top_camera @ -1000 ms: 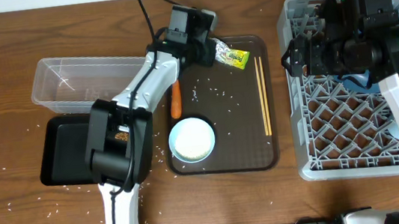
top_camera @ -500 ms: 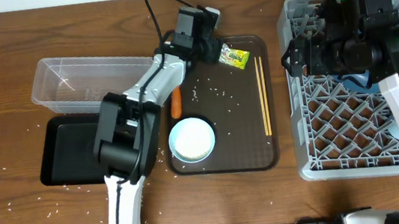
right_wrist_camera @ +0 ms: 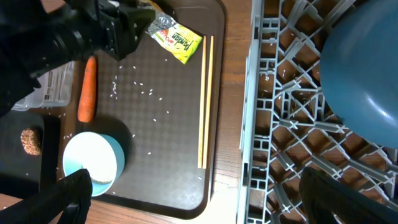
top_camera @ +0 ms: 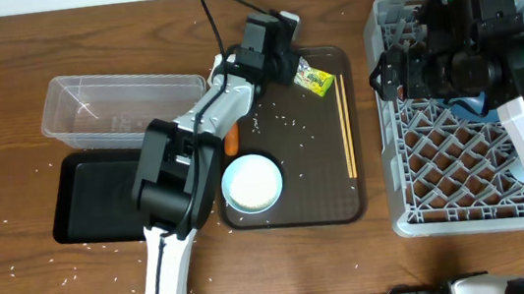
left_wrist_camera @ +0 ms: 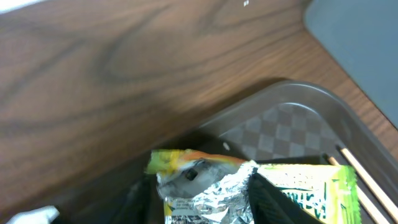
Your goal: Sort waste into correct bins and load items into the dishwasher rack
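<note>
My left end effector (top_camera: 284, 62) sat at the far edge of the brown serving tray (top_camera: 338, 208), fingers either side of the foil end of the yellow-green snack wrapper (top_camera: 315, 78) (whether they had truly pinched it, I could not tell). I judged it needed a firm bite on the crumpled foil, then a straight lift clear of the chopsticks (top_camera: 344, 123) just beside it, toward the clear tub (top_camera: 114, 106) left of the tray. My right end effector (top_camera: 385, 76) hung wide apart and empty, right of the tray.
</note>
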Available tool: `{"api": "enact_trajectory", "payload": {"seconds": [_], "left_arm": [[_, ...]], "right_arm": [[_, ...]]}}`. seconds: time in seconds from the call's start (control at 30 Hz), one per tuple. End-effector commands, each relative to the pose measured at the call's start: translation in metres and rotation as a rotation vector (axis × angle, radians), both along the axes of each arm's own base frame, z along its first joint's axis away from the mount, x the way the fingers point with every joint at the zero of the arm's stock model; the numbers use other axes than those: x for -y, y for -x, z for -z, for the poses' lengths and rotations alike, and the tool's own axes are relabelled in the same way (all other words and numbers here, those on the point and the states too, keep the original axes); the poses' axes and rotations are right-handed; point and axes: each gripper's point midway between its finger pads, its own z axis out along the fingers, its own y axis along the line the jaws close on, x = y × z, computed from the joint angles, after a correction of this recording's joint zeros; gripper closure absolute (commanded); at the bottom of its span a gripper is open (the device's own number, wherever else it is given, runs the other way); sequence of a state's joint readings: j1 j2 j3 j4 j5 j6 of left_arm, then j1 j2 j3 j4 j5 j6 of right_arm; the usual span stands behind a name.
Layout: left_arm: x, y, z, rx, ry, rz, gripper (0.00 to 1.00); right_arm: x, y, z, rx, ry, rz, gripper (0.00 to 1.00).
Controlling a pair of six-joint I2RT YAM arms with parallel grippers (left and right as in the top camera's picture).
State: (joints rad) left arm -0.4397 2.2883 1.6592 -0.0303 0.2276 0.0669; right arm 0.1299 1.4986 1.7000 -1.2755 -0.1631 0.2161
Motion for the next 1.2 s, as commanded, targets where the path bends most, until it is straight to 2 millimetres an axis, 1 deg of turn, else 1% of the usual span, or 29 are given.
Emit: {"api": "enact_trajectory", "payload": {"seconds": [0.0, 0.03, 0.07, 0.17, 0.2, 0.23, 0.47, 0.63, 0.67, 0.7, 0.73, 0.77, 0.83, 0.93, 1.07, 1.17], "left_arm": [[-0.005, 0.005, 0.019, -0.055, -0.011, -0.022, 0.60], [-0.005, 0.007, 0.021, -0.065, -0.015, -0.022, 0.61], [-0.006, 0.009, 0.023, -0.075, -0.020, -0.022, 0.66], [-0.009, 0.014, 0.029, -0.107, -0.036, -0.022, 0.81], [-0.010, 0.016, 0.030, -0.116, -0.040, -0.022, 0.90], [-0.011, 0.018, 0.031, -0.124, -0.043, -0.022, 0.94], [-0.004, 0.033, 0.025, -0.179, -0.024, 0.020, 0.94], [-0.005, 0.038, 0.010, -0.180, -0.023, 0.021, 0.94], [-0.005, 0.039, 0.008, -0.179, -0.022, 0.022, 0.76], [-0.004, 0.039, 0.007, -0.179, -0.022, 0.024, 0.54], [-0.003, 0.039, 0.008, -0.179, -0.023, 0.024, 0.50], [-0.003, 0.040, 0.009, -0.182, -0.023, 0.025, 0.48], [0.000, 0.042, 0.010, -0.192, -0.016, 0.019, 0.41], [0.009, 0.046, 0.009, -0.191, -0.014, 0.033, 0.37], [0.021, 0.052, 0.014, -0.188, -0.018, 0.054, 0.36], [0.027, 0.054, 0.027, -0.195, -0.023, 0.066, 0.36]], "right_arm": [[0.002, 0.001, 0.000, -0.002, 0.004, 0.002, 0.01], [0.002, 0.001, 0.000, -0.002, 0.004, 0.002, 0.01], [0.002, 0.001, 0.000, -0.001, 0.004, 0.002, 0.01], [0.002, 0.001, 0.000, -0.001, 0.004, 0.002, 0.01], [0.002, 0.001, 0.000, -0.001, 0.003, 0.002, 0.01], [0.002, 0.001, 0.000, -0.001, 0.003, 0.002, 0.01], [0.002, 0.001, 0.000, -0.001, 0.003, 0.002, 0.01], [0.001, 0.001, 0.000, -0.001, 0.004, 0.001, 0.01], [0.001, 0.001, 0.000, -0.001, 0.004, 0.001, 0.01], [0.001, 0.001, 0.000, -0.001, 0.003, 0.001, 0.01], [0.001, 0.001, 0.000, -0.001, 0.003, 0.001, 0.01], [0.001, 0.000, 0.000, 0.000, 0.004, 0.001, 0.01], [0.001, 0.000, 0.000, 0.001, 0.003, 0.001, 0.01], [0.001, 0.000, 0.000, 0.003, 0.003, 0.001, 0.01], [0.001, 0.000, 0.000, 0.002, 0.003, 0.001, 0.01], [0.001, 0.000, 0.000, 0.002, 0.003, 0.001, 0.01]]}}
